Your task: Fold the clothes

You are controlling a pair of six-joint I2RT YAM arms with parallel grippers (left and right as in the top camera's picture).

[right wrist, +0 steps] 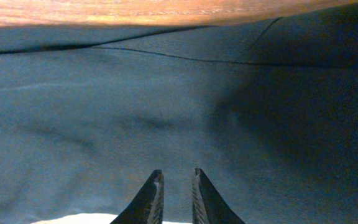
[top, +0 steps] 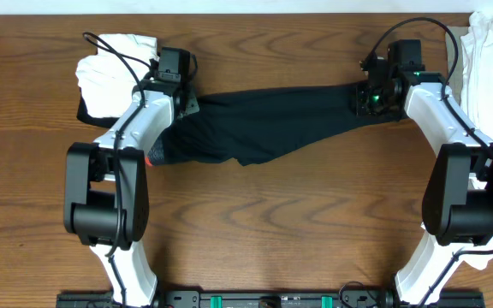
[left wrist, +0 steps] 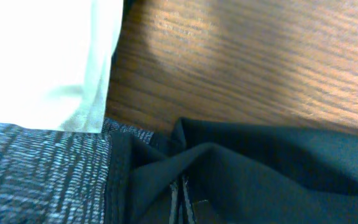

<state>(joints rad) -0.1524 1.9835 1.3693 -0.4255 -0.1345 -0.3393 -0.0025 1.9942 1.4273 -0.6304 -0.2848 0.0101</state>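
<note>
A black garment [top: 264, 124] lies stretched across the wooden table between my two arms. My left gripper [top: 187, 101] is at its left end. In the left wrist view the fingers [left wrist: 180, 186] are shut on a bunched fold of the black cloth [left wrist: 278, 162]. My right gripper [top: 368, 98] is at the garment's right end. In the right wrist view its fingertips [right wrist: 178, 177] stand a narrow gap apart against smooth black cloth [right wrist: 135, 106], which lies beneath them.
A crumpled white garment [top: 109, 73] lies at the back left, next to the left gripper, and also shows in the left wrist view [left wrist: 36, 56]. A grey speckled fabric [left wrist: 36, 168] lies beside the black cloth. A white clothes pile [top: 490, 51] sits at the back right.
</note>
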